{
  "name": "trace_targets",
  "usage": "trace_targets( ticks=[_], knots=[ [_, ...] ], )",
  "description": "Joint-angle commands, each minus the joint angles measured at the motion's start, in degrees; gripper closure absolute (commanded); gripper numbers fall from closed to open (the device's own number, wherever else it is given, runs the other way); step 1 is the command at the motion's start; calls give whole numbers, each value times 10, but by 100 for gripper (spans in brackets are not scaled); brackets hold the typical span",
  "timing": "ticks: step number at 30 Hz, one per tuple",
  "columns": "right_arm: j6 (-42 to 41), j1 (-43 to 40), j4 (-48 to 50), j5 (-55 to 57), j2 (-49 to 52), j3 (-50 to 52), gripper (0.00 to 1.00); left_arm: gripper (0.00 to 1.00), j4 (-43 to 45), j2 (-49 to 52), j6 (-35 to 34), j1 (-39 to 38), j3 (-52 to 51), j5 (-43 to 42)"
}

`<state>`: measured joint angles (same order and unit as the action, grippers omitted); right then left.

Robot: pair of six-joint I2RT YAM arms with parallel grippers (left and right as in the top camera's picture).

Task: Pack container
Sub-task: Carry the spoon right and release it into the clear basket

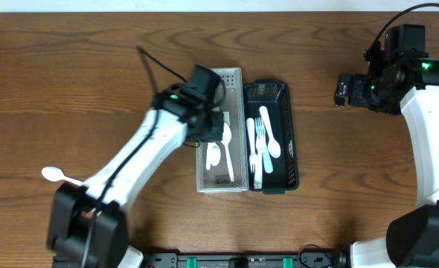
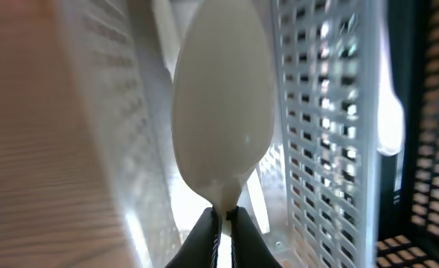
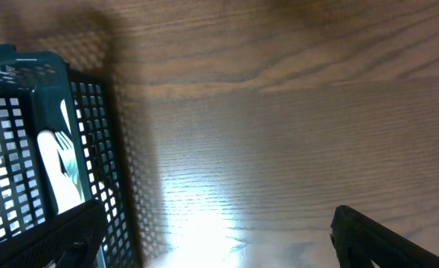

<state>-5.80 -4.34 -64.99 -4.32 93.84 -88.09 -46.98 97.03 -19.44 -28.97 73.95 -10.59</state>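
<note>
Spoon [image 2: 223, 119] held in the white basket [image 1: 231, 73]

From above we see the left arm [image 1: 141, 149] over the white basket, which touches the black basket [image 1: 292, 149] on the wooden counter [image 1: 71, 74]. Only the left wrist view shows us the grip: the left fingers [image 2: 202, 240] are pinched tight on the thin neck of the spoon, its bowl between the white mesh walls. Only the top view shows a loose spoon [image 1: 53, 174] lying far left. The right wrist view shows the right fingers [image 3: 63, 238] spread wide over bare wood, beside the black basket with a fork [image 3: 56, 175] inside.
</note>
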Motion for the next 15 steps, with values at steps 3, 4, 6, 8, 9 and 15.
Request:
trace_targets(
  ticks=[3,4,6,8,9,15],
  knots=[
    [7,-5,-2,0,3,3,1,84,0,24,7,-20,1,1],
    [7,-5,-2,0,3,3,1,75,0,23,11,-21,1,1],
    [7,-5,-2,0,3,3,1,59,-1,17,23,-19,2,1],
    [7,-5,-2,0,3,3,1,55,-1,4,24,-14,2,1],
    [7,-5,-2,0,3,3,1,54,-1,-6,24,-11,2,1],
    [7,-5,-5,0,3,3,1,51,-30,-111,14,46,2,83]
  ],
)
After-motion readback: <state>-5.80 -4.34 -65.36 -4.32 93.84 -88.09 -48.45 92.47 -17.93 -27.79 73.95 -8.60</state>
